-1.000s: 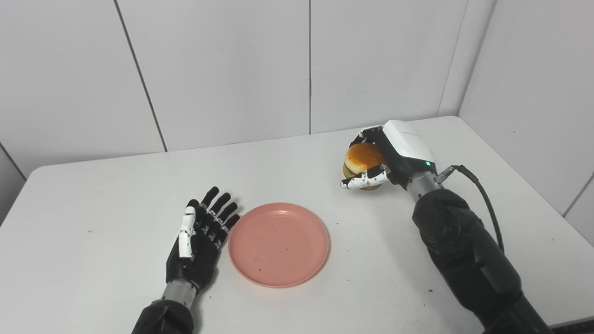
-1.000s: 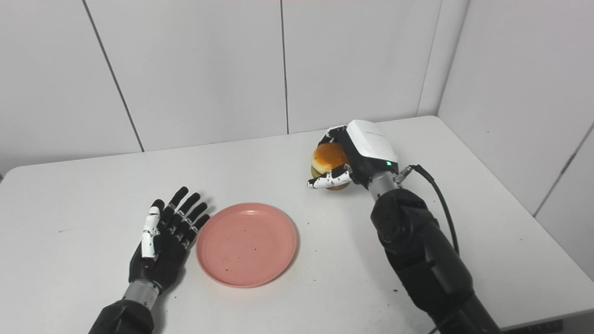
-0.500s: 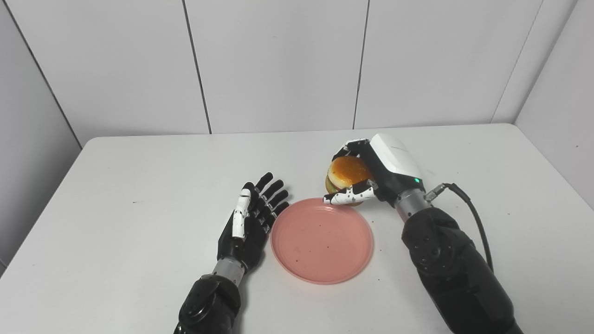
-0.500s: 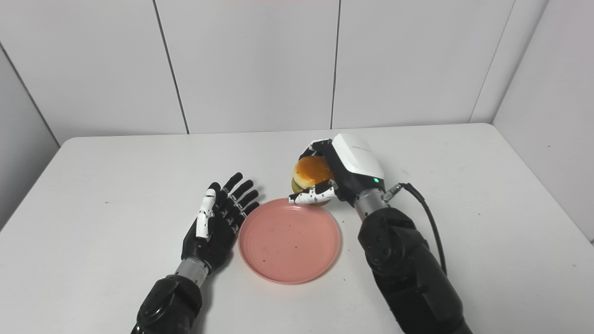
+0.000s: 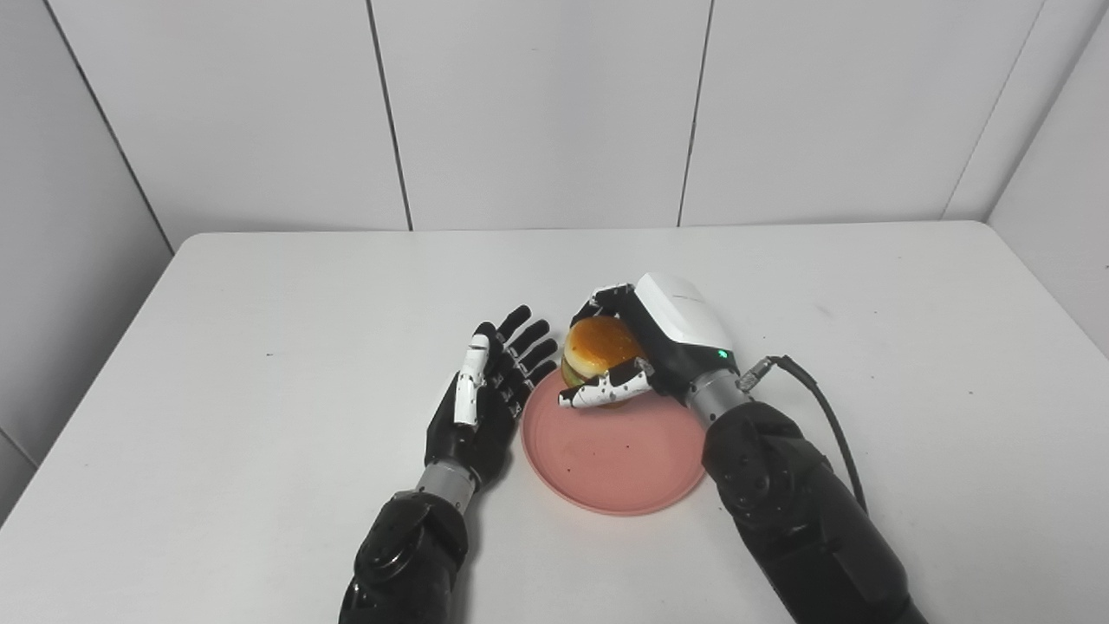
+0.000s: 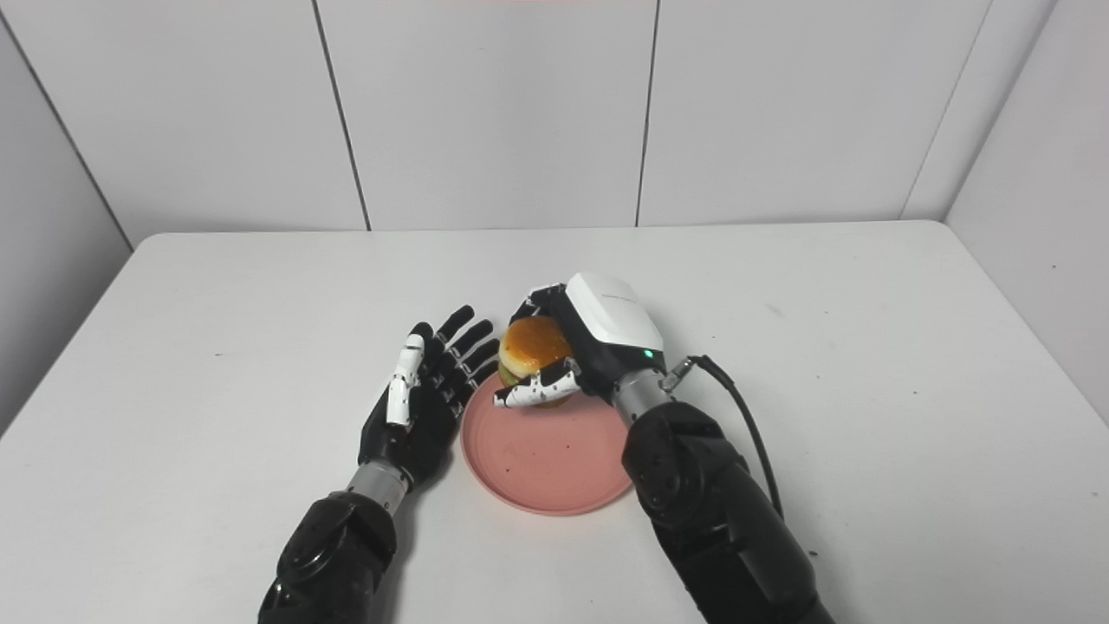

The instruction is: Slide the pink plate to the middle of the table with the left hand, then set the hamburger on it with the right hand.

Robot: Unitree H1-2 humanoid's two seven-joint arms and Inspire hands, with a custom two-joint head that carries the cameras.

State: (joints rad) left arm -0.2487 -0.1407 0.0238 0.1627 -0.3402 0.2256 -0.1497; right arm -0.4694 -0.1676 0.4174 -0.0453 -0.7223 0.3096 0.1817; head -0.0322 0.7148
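Right hand (image 5: 645, 351) is gripping the hamburger (image 5: 596, 351): fingers (image 5: 604, 296) are curling over the far side of the bun, thumb (image 5: 604, 394) is pressing along its near side. The hamburger is sitting in that grasp over the far rim of the pink plate (image 5: 613, 451); whether its base is touching the plate cannot be told from either eye view. The hand's white back cover is facing up, and a black cable (image 5: 819, 412) is looping out from the wrist along the right forearm.

Left hand (image 5: 487, 400) is lying open on the table (image 5: 260, 347), holding nothing, fingers spread and pointing away from the robot. It is resting just beside the plate's left edge, fingertips (image 5: 520, 312) reaching close to the hamburger but not touching it.

The pink plate is lying flat near the middle of the white table, between the two forearms, its inside bare apart from a few dark specks. White panelled walls (image 5: 537, 113) are standing behind the table.
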